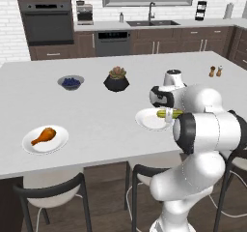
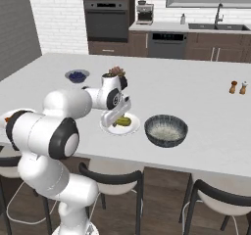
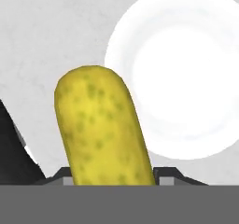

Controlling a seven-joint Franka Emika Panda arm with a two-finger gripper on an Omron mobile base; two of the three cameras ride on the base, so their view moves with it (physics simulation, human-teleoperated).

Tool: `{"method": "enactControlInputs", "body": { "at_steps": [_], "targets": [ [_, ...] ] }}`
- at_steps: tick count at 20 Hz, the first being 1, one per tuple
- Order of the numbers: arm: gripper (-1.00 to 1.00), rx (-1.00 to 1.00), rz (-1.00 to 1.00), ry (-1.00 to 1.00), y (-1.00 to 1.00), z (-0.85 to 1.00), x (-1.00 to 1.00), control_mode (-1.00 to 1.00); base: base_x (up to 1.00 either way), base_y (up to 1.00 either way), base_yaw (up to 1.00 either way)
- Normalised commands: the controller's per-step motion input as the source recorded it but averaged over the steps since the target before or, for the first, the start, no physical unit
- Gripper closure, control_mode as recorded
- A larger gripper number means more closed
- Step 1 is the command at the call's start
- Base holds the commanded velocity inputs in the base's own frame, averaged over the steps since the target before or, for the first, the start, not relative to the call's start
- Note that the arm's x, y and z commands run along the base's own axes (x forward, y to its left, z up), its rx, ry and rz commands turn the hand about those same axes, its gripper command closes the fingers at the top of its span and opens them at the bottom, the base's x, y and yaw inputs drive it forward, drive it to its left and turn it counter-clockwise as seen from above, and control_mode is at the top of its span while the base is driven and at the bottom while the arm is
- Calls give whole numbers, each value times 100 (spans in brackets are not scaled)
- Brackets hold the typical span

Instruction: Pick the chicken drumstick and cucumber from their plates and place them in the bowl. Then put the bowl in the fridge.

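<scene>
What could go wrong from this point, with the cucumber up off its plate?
The cucumber sticks far out beyond the gripper, held near its middle, so it could pivot or slip during the carry. The bowl sits close beside the plate, so the swing could clip its rim. The chicken drumstick still waits on the far plate.

Arm links (image 1: 207,129): glossy white, rounded, bulbous
Joints (image 2: 62,137): dark grey-black rings between links
Hand (image 2: 112,96): white housing, dark circular side cap

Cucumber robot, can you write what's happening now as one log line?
step: lifting cucumber | gripper: shut on it above plate | drumstick: on its plate | bowl: empty, on counter
</scene>
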Motion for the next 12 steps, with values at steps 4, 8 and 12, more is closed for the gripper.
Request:
{"method": "enactControlInputs", "body": {
  "at_steps": [4,8,12],
  "targets": [
    [100,0,-41,-2,-40,53,-26,-100,0,0,0],
    [100,4,-27,0,-77,28,-1,-100,0,0,0],
    [100,7,-18,0,-90,17,0,-100,0,0,0]
  ]
}}
